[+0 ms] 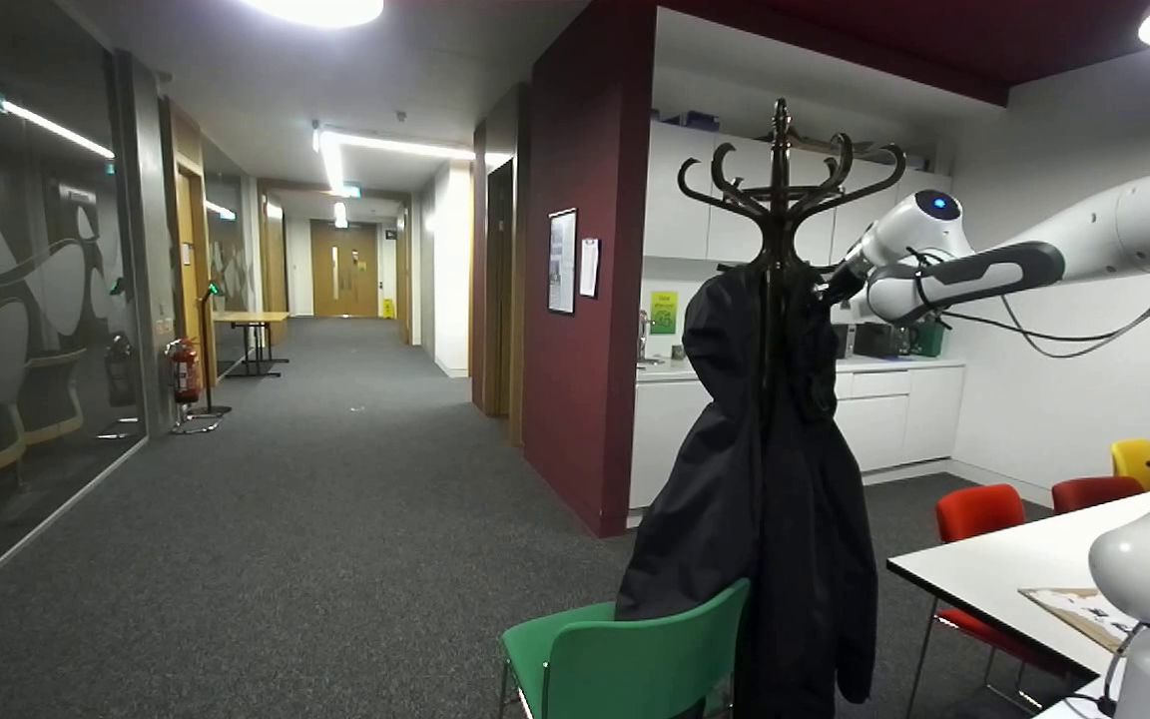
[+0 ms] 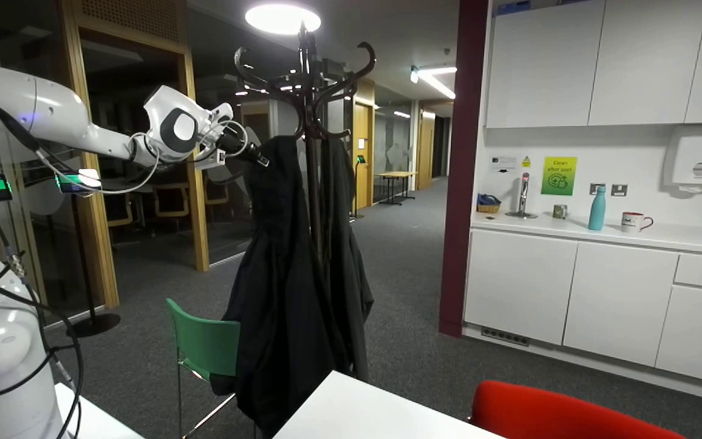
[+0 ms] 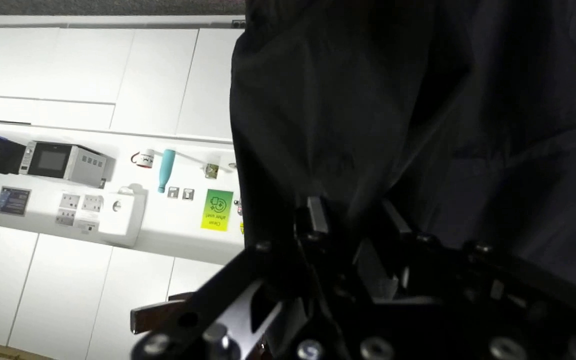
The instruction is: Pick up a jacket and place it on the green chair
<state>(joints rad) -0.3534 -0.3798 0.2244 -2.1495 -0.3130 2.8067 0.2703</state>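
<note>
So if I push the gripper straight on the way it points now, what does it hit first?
The jacket. Its fabric lies right ahead of the gripper in the wrist view; depth is unclear there, so the two may even be in contact.

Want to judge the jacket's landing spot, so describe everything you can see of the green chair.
The green chair stands upright beside the coat stand. Its smooth, curved backrest looks like plastic, and the seat is the same green. Slim, shiny legs, probably metal, show below; no armrests are visible. The black jacket hangs right next to it; its lower folds appear to drape onto the seat, though the exact contact is not clear.
</note>
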